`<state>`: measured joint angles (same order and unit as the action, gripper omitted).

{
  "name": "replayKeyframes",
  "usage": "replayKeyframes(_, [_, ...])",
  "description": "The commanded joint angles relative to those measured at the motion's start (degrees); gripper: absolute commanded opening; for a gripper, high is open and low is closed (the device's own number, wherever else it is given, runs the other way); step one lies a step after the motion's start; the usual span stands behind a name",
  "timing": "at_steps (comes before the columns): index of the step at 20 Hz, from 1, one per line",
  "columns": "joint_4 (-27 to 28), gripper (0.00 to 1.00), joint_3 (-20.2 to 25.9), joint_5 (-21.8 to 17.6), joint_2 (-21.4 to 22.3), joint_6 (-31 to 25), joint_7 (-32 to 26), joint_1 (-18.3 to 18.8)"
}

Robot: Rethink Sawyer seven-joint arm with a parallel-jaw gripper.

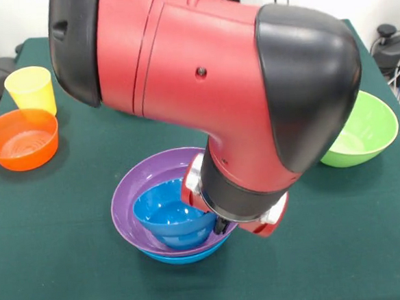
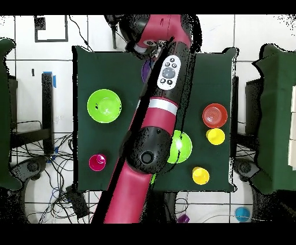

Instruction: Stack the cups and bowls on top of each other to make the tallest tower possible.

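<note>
One small blue bowl (image 1: 169,215) is held by its rim in the jaws (image 1: 221,225).

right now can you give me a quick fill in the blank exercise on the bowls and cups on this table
1. The small blue bowl sits inside the ____ bowl, which rests in a larger blue bowl.
2. In the front view, the yellow cup stands just behind the small ____ bowl.
3. The colour of the lone bowl beyond the arm in the front view is light ____.
4. In the overhead view, a ____ cup stands alone near the table corner.

Missing words: purple; orange; green; pink
</note>
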<state>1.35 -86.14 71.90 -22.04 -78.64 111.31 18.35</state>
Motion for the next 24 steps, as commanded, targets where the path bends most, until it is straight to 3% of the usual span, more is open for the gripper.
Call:
replayKeyframes(1, [-2.5, 0.00, 2.5, -4.1, -1.4, 4.3, -8.7, 0.0])
replayKeyframes(10, [-3.3, 0.00, 6.2, -7.2, 0.3, 1.5, -9.0, -1.1])
replayKeyframes(17, [-6.4, 0.00, 12.7, -13.0, 2.9, -1.7, -8.8, -4.1])
replayKeyframes(24, [-7.6, 0.00, 15.8, -15.7, 3.9, -2.4, -9.0, -5.1])
